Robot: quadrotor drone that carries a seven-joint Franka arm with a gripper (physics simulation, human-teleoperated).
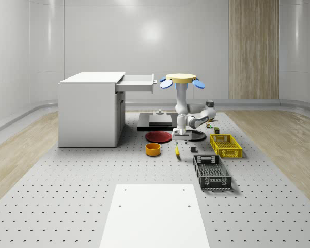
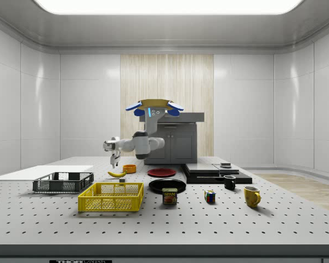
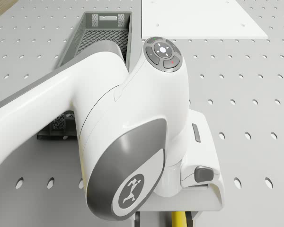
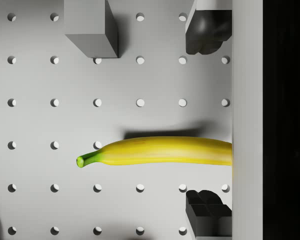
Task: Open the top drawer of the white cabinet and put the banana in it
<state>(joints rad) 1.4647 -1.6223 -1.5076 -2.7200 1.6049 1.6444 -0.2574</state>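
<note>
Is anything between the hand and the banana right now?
Nothing visible. In the wrist view the banana lies on bare table between the two open fingers, and the side view shows the hand hanging just above it. The drone hovers near the arm.

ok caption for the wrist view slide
Open hand poised above the banana lying on the perforated table, fingers straddling it.
</note>
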